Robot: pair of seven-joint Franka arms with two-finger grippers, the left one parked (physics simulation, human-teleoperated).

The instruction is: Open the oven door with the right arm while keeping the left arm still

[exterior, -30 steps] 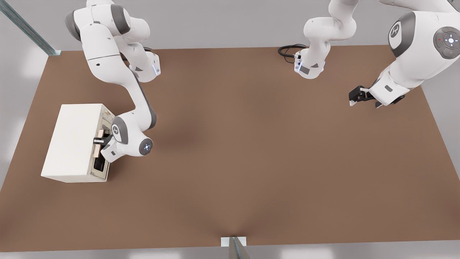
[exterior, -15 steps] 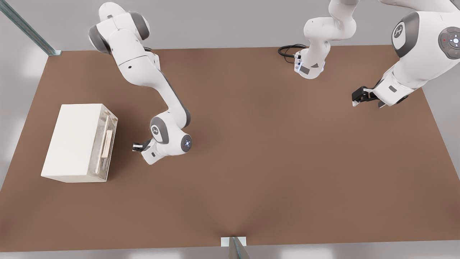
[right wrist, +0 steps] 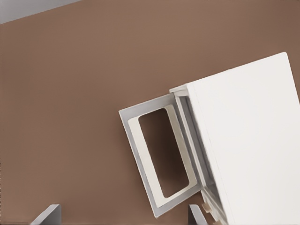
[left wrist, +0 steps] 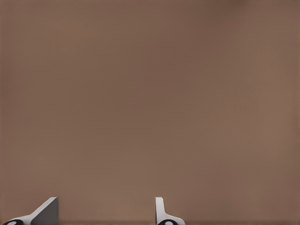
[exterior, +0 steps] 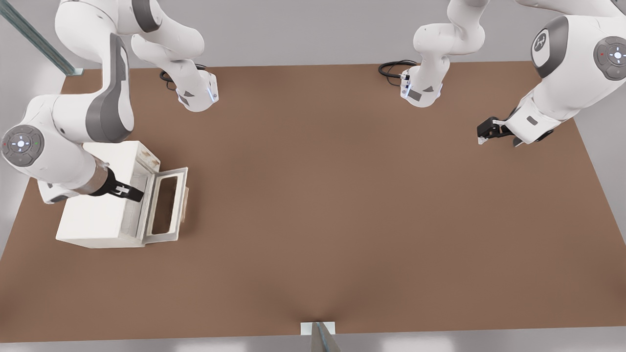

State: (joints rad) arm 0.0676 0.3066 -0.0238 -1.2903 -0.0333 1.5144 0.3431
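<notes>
We see a broad, flat brown tabletop with a matte, even surface, softly shaded near its middle. Behind it stands a plain pale grey wall. A slanted grey-green metal strut meets the table's far corner at the front view's left.
</notes>
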